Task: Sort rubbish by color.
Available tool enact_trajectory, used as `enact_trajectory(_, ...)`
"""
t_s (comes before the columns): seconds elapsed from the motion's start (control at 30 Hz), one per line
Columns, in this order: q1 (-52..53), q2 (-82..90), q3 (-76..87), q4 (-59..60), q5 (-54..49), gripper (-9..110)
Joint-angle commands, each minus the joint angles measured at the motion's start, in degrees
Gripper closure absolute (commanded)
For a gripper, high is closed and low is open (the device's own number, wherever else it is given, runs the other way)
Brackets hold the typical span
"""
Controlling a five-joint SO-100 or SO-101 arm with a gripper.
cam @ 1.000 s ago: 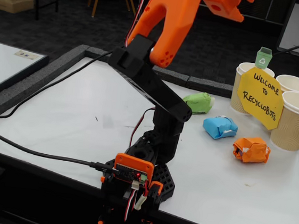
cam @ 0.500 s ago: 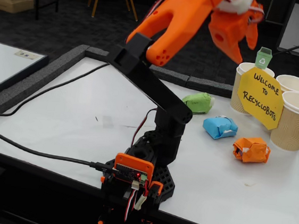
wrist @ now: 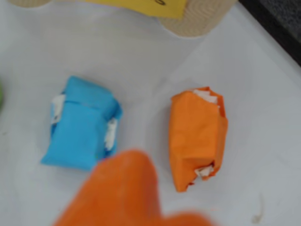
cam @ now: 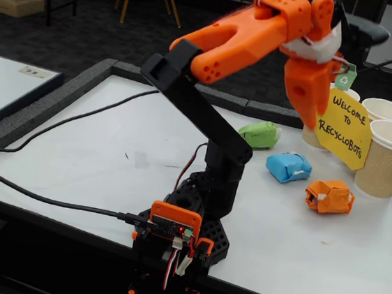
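- The hand (cam: 310,117) hangs in the air, pointing down at the surface (cam: 97,157). It carries nothing, but how far its jaws are parted cannot be told: the fixed view shows it side-on, and the wrist view shows only one blurred orange finger.
- Below the hand and apart from it lie the three wads. The blue wad (cam: 288,166) is nearest beneath it, the green wad (cam: 260,134) is off to the arm's side of it, and the orange wad (cam: 329,197) is to the other side, toward the cups.
- In the wrist view the blue wad (wrist: 82,123) and the orange wad (wrist: 197,136) lie on either side of the finger, near each other but not touching.
- Risk, as I judge it: a descent between the two could nudge one wad aside or catch both, since the hand is centred on neither.
- Another risk: the yellow sign (cam: 341,128) and the paper cups (cam: 390,159) stand just beyond the hand, so a swing that way could knock them.
- Each cup carries a small coloured flag. What lies inside the cups cannot be seen.
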Motion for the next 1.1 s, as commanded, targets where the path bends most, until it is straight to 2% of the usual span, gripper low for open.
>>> enact_trajectory(0.0, 3.4, -1.8, -0.2, -4.3, -11.3, 93)
enact_trajectory(0.17, 7.1, -5.4, 1.1, -9.1, -26.7, 93)
enact_trajectory(0.4, 13.2, -10.7, 1.6, -19.3, -41.8, 89)
enact_trajectory(0.53, 14.3, -14.7, 1.8, -21.2, -48.6, 88)
enact_trajectory(1.07, 14.3, -26.8, 1.3, -22.9, -49.8, 83)
